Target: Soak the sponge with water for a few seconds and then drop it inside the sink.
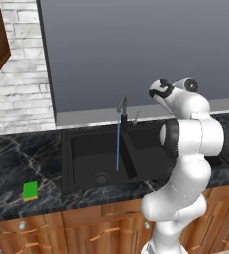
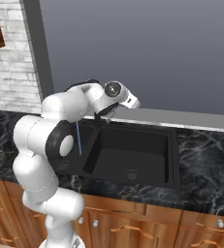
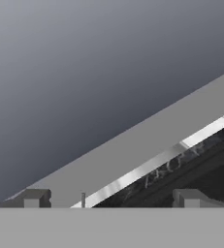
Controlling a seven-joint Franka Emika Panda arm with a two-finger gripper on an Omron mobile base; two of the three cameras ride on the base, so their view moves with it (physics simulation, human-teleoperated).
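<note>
The water (image 1: 118,144) already runs from the faucet (image 1: 122,106) into the sink (image 1: 86,154), but the sponge (image 1: 30,190) lies untouched on the worktop (image 1: 17,163), well left of the basin. The pincer (image 3: 111,198) stands apart and empty, so fetching, soaking and dropping all remain.

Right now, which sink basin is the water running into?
The left basin, the one nearer the sponge. The water falls from the faucet just left of the divider; the right basin gets none.

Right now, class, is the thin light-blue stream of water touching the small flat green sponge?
Apart. The left base view shows the water falling into the black sink, while the sponge lies on the dark counter beside it.
</note>
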